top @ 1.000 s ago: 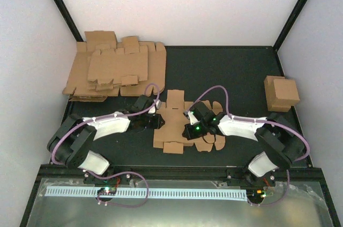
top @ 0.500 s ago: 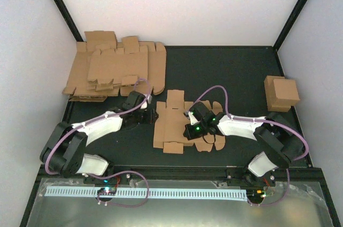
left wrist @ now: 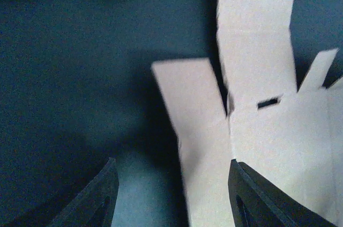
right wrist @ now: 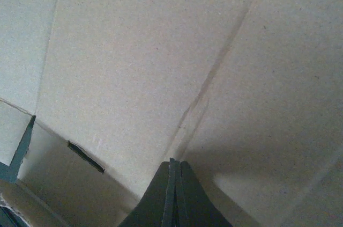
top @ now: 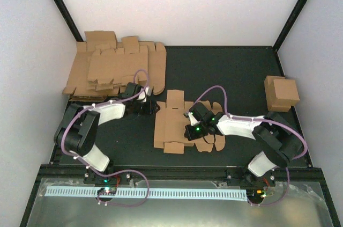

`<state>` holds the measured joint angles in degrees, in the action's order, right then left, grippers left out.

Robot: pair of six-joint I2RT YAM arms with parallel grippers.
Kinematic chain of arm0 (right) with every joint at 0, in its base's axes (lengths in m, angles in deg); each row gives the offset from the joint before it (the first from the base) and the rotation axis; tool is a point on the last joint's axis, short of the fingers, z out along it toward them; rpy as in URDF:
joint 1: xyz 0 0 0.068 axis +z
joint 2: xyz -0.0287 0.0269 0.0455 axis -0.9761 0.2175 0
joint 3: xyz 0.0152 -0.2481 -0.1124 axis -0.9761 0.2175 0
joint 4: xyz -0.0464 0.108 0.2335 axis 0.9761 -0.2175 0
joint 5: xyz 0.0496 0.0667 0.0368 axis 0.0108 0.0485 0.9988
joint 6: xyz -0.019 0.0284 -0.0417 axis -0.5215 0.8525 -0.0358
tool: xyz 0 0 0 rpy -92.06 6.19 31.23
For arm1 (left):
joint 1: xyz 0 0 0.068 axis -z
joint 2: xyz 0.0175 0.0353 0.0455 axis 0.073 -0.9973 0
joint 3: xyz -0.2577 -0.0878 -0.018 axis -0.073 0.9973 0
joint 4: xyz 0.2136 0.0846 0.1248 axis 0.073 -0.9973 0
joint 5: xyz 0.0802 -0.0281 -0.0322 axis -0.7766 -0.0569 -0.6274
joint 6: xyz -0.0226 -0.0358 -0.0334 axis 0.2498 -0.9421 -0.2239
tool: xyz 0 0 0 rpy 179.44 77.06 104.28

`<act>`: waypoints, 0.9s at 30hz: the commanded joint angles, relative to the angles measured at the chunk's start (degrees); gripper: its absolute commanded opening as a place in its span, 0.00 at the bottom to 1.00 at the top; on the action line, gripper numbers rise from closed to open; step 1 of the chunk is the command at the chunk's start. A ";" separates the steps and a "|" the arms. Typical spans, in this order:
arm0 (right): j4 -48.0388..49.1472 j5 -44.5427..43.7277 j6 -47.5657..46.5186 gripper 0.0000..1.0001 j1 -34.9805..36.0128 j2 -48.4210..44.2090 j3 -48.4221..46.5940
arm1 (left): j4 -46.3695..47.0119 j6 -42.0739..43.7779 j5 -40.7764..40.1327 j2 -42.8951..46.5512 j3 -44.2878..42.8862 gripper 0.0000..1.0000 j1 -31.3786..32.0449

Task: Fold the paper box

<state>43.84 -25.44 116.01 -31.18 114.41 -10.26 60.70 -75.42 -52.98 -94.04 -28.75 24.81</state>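
We see the paper box (top: 169, 125) flat, brown (slot, tabs showing); left gripper (left wrist: 171, 167) gapes, right gripper (right wrist: 172, 162) pinched closed.

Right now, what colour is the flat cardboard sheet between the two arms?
Plain brown, unprinted. The paper box shows best in the top external view.

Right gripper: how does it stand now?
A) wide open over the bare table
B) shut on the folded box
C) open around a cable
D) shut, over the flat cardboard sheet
D: the right wrist view shows the right gripper with its fingers together, no gap, and the flat cardboard sheet right under them.
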 commanded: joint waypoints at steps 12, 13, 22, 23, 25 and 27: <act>-2.36 -1.14 -1.94 0.02 0.20 0.87 -2.08 | 11.43 1.98 19.06 -10.73 -6.47 0.39 -2.16; -2.38 -1.07 -1.98 0.02 0.19 0.88 -2.19 | 12.15 2.01 19.35 -10.35 -6.14 0.38 -2.16; -3.48 -1.43 -2.47 0.02 0.21 1.24 -3.14 | 16.18 8.01 22.15 -6.32 -3.00 0.25 -2.12; -3.91 -1.73 -2.60 0.02 0.13 1.14 -3.41 | 16.18 8.34 22.63 -6.23 -2.66 0.24 -2.08; -4.52 -2.53 -2.78 0.02 0.11 0.57 -3.90 | 15.73 8.56 23.06 -5.97 -1.84 0.23 -2.08; -4.62 -2.73 -2.84 0.02 0.09 0.03 -4.39 | 15.12 8.23 23.50 -5.37 -0.68 0.30 -1.99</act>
<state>40.16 -26.31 114.13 -31.18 115.00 -12.76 74.56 -69.52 -32.76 -101.34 -31.18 22.89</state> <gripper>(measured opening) 0.020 0.240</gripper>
